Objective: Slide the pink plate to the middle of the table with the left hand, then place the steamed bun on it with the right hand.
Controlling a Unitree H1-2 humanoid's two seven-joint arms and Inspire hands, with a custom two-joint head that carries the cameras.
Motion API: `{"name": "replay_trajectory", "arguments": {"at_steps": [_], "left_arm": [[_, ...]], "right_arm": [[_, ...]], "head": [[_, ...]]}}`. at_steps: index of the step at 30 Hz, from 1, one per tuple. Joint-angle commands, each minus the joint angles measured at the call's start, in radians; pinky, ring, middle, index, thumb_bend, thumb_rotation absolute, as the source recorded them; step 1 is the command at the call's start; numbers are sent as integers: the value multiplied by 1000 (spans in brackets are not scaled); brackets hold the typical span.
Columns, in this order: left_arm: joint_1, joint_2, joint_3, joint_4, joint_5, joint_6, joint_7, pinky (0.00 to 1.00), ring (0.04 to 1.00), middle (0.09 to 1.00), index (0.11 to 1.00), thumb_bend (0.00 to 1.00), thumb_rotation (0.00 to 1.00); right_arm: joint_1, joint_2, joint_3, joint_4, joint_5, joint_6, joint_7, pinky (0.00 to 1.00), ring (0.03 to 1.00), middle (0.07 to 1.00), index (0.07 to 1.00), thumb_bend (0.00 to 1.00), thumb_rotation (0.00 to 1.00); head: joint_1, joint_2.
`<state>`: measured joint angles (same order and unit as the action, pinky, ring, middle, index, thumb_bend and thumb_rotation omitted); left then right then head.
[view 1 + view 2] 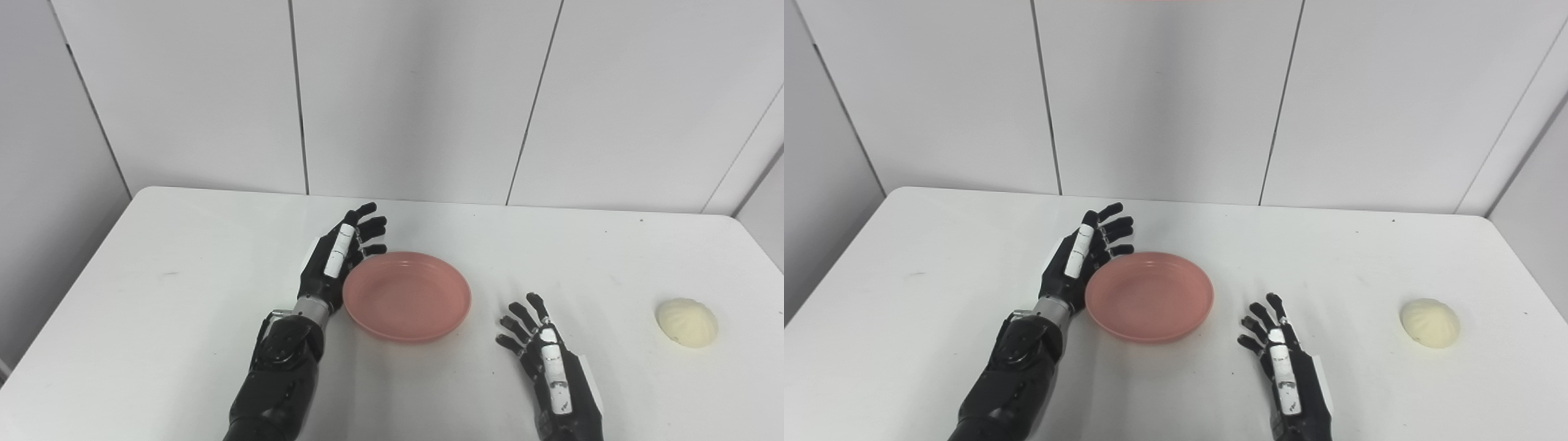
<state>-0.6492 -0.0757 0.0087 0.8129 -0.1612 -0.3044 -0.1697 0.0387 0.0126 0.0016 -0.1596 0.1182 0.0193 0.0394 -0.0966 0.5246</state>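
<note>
The pink plate (407,296) sits on the white table (153,294) near its middle. My left hand (340,257) is open, fingers spread and pointing away, with its palm side against the plate's left rim. My right hand (545,358) is open and empty, resting low near the table's front edge, right of the plate and apart from it. The steamed bun (686,322) is pale cream with a pleated top. It lies on the table at the far right, well apart from the right hand. It also shows in the right eye view (1429,323).
White wall panels (416,92) stand behind the table's back edge. The table's right edge runs close past the bun.
</note>
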Motion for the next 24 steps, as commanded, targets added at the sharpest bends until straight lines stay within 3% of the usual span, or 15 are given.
{"name": "replay_trajectory", "arguments": {"at_steps": [1, 13, 19, 24], "left_arm": [[27, -20, -14, 19, 18, -40, -10, 699, 820, 771, 797, 919, 838], [65, -23, -6, -76, -9, 7, -47, 733, 831, 770, 804, 941, 820], [77, -23, 6, -114, -22, 4, -48, 693, 786, 763, 803, 927, 816], [77, -19, 8, -109, -22, 3, -52, 696, 785, 774, 811, 900, 807]], "right_arm": [[-11, 17, 8, -24, -7, -5, -6, 790, 842, 884, 940, 844, 914], [-13, 36, 30, -25, -42, 5, -23, 786, 852, 887, 947, 824, 926], [-15, 39, 36, -23, -59, 1, -32, 780, 846, 889, 952, 804, 930], [-17, 25, 49, -16, -113, -52, -36, 773, 850, 899, 967, 763, 950]], "head": [[1, 1], [-61, 9], [-76, 10], [-92, 7]]}}
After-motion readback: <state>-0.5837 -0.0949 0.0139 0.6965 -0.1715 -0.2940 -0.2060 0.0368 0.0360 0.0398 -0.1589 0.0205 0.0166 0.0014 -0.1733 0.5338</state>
